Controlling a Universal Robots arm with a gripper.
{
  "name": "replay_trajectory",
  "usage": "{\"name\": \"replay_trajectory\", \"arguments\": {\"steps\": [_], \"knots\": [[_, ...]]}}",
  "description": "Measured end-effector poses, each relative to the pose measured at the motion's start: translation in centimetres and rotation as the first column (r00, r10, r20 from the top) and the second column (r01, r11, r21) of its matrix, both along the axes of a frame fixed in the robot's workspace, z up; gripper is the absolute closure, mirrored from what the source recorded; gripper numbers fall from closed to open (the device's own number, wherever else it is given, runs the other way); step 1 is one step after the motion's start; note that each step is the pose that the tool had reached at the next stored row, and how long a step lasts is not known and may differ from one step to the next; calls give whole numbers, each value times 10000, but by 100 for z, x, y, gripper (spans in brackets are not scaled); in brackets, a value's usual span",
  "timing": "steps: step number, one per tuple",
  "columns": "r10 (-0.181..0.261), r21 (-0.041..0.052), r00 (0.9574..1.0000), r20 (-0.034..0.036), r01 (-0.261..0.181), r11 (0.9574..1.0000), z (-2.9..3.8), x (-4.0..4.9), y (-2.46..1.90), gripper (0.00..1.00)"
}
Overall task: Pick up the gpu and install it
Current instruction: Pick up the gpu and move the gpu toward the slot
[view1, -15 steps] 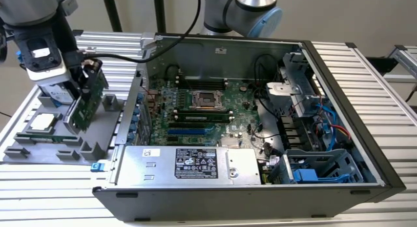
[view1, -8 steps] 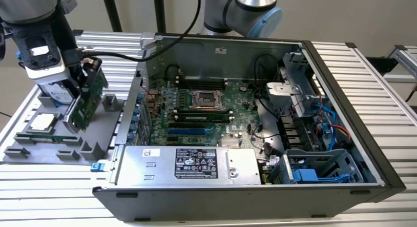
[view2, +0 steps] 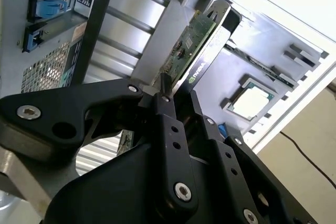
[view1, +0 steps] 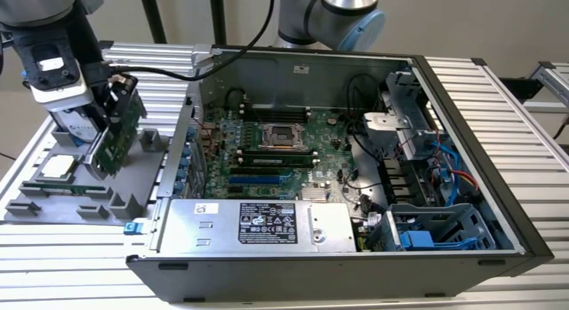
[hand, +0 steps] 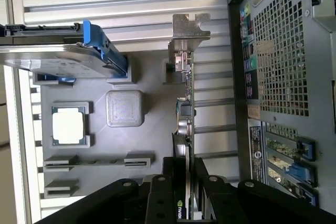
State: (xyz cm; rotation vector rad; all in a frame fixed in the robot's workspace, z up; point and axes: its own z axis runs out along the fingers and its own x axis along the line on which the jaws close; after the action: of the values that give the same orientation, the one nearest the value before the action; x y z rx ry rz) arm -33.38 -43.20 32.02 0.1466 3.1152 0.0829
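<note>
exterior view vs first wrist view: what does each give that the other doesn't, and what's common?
Exterior view adds the open case's interior: the motherboard with its CPU socket, and the power supply along the near edge.

First wrist view adds the case's rear panel with its vent grille.

Shared: the gripper shut on the gpu at the gray tray, where the loose CPU and the hard drive sit.

The arm (view1: 342, 7) is silver-grey, with round joints and light blue caps (view1: 366, 25). A black cable (view1: 253, 42) trails from it. The gripper (view2: 176, 95) is matte black, with flat fingers (view2: 168, 145) fixed by small silver screws (view2: 182, 191).
</note>
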Motion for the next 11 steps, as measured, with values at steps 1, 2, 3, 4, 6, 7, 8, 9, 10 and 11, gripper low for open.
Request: {"name": "replay_trajectory", "arguments": {"steps": [1, 2, 3, 4, 6, 7, 8, 9, 10, 11], "knots": [[0, 0, 10000, 0, 0, 10000, 8, 0, 0, 100], [0, -1, 10000, -1, 0, 10000, 17, 0, 0, 100], [0, 0, 10000, 0, 0, 10000, 27, 0, 0, 100], [-1, -1, 10000, -1, 1, 10000, 36, 0, 0, 100], [0, 0, 10000, 0, 0, 10000, 56, 0, 0, 100], [0, -1, 10000, -1, 0, 10000, 65, 0, 0, 100], [-1, 0, 10000, 0, 1, 10000, 73, 0, 0, 100], [0, -1, 10000, -1, 0, 10000, 82, 0, 0, 100], [0, -1, 10000, -1, 0, 10000, 91, 0, 0, 100], [0, -1, 10000, -1, 0, 10000, 100, 0, 0, 100]]}}
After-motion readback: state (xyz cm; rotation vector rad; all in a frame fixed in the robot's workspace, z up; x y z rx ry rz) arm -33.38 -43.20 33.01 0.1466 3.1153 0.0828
